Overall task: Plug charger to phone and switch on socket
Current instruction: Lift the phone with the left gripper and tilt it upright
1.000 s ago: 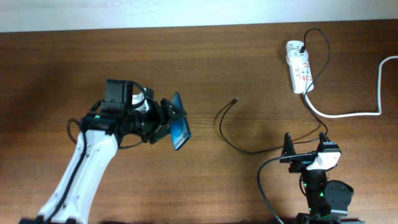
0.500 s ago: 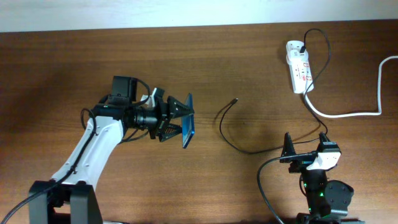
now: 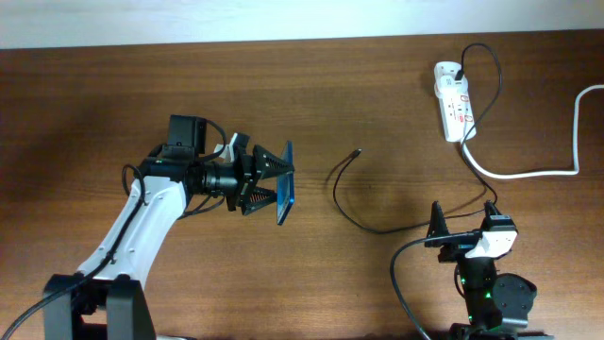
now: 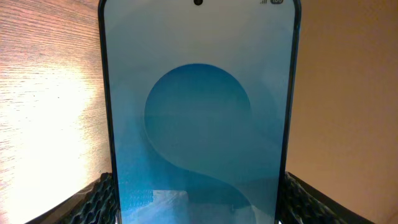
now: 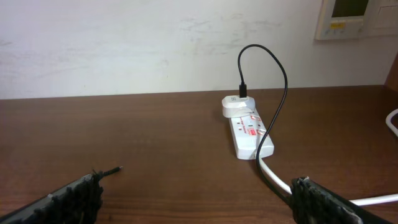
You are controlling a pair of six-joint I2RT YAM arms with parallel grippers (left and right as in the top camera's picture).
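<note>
From above, my left pincer (image 3: 272, 183) pinches the phone (image 3: 286, 181) and holds it on edge above the brown table (image 3: 113, 85), so it shows only as a thin blue sliver. The charger (image 3: 344, 198) lies just to its right, apart from it, with its small tip pointing up-right. Its thin black cable curves across the wood to the socket (image 3: 454, 113) at the far right. My right pincer (image 3: 463, 225) hangs spread near the table's front edge, holding nothing.

At my left wrist, the phone (image 4: 199, 124) fills the frame: a pale blue-grey screen with a darker blue swirl, a dark rim and my ribbed fingers (image 4: 96, 202) tight on both sides.

At my right wrist, the white socket (image 5: 250, 133) has red marks, and the charger's black plug (image 5: 242, 89) sits in its far end.
</note>
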